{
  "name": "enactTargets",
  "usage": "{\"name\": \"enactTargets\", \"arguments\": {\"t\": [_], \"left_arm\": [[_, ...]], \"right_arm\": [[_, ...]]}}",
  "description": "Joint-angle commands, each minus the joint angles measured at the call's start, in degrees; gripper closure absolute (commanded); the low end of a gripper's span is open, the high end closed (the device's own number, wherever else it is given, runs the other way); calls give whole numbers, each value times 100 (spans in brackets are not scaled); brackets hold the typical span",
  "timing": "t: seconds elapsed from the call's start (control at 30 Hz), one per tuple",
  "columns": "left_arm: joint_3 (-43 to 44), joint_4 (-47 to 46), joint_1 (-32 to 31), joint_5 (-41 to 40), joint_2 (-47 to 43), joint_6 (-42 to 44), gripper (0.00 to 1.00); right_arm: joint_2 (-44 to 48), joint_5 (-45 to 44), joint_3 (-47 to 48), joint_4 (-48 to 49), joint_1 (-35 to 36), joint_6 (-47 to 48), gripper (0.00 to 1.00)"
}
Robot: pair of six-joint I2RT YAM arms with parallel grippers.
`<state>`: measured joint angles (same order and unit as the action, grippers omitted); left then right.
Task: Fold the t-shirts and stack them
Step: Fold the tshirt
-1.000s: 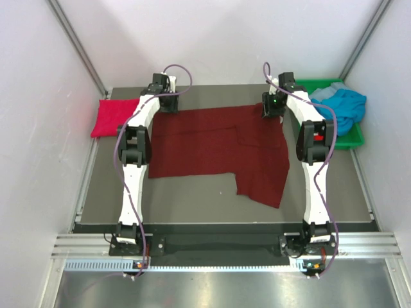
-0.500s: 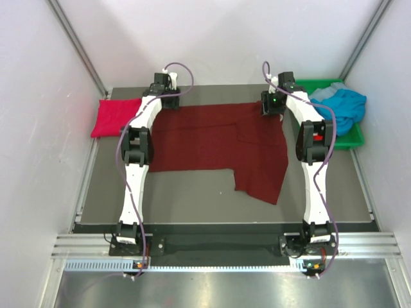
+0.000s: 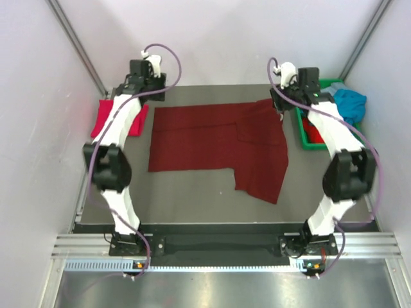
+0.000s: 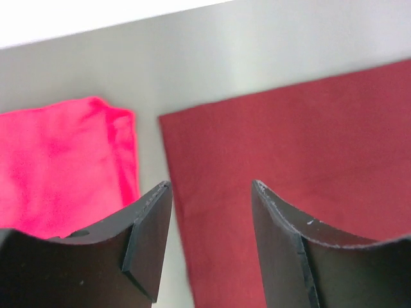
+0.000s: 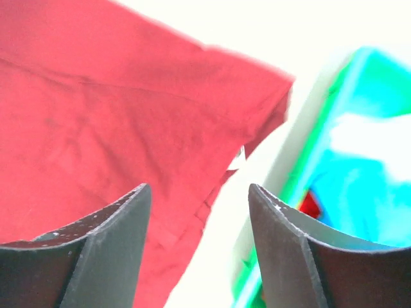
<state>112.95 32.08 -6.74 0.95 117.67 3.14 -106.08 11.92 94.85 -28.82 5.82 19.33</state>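
The dark maroon t-shirt [image 3: 212, 144] lies spread on the grey table, with one part reaching toward the front right. My left gripper [image 3: 145, 94] hovers open above its far left corner [image 4: 289, 147], nothing between the fingers [image 4: 212, 186]. A folded crimson t-shirt [image 3: 97, 123] lies just left of it [image 4: 58, 160], partly hidden by my left arm. My right gripper [image 3: 282, 102] is open and empty over the maroon shirt's far right corner [image 5: 115, 109], fingers [image 5: 199, 187] apart. The teal-blue t-shirt [image 3: 352, 102] rests in the bin [image 5: 369, 186].
A green bin [image 3: 300, 131] stands at the table's far right, close beside my right gripper, with something red [image 3: 313, 132] in it. White walls close in the table on the left, the back and the right. My arms stretch along both sides of the maroon shirt.
Both grippers have come off the maroon shirt's far edge and swung outward, left to the left, right to the right. The right jaws opened wider. The shirt now lies free.
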Motion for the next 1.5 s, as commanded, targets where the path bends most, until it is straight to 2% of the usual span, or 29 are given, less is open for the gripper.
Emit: {"name": "enactTargets", "arguments": {"t": [0.0, 0.1, 0.17, 0.4, 0.53, 0.6, 0.73, 0.97, 1.0, 1.03, 1.07, 1.1, 1.47], "left_arm": [[-1331, -140, 6, -42, -1306, 47, 43], [-2386, -140, 41, -42, -2018, 47, 43], [-2750, -140, 103, -42, -2465, 47, 43], [-3760, -140, 147, -42, -3486, 47, 43], [-4350, -140, 226, -42, -3882, 47, 43], [-4631, -140, 489, -42, -3962, 47, 43], [-4668, -140, 937, -42, -3910, 47, 43], [-4562, -140, 991, -42, -3558, 47, 43], [-4545, 95, 1008, -42, -3549, 47, 43], [-4518, 97, 1043, -42, -3540, -945, 43], [-4483, 97, 1061, -95, -3549, -946, 0], [-4466, 123, 1070, 488, -3540, -912, 34], [-4571, 203, 1166, 520, -3584, -876, 33]], "right_arm": [[1061, 310, -1024, 237, 112, 869, 38], [2028, 355, -2292, 271, 243, 1729, 40], [2711, 363, -3064, 228, 366, 1985, 40], [4375, 459, -4411, -1168, 1034, 2960, 41], [5218, 442, -5002, -1547, 1525, 3234, 40], [5439, 469, -5160, -1784, 1702, 3287, 40], [5853, 355, -5433, -1864, 2036, 3244, 40], [5582, 512, -5810, -1917, 2125, 3261, 42], [5537, 565, -5854, -1917, 2133, 3235, 42], [5467, 600, -5942, -1908, 2159, 3235, 43], [5432, 618, -5986, -1865, 2203, 3217, 43], [5397, 583, -6022, -1751, 2238, 3217, 43], [4896, 346, -6189, -1311, 2564, 3208, 42]]}}
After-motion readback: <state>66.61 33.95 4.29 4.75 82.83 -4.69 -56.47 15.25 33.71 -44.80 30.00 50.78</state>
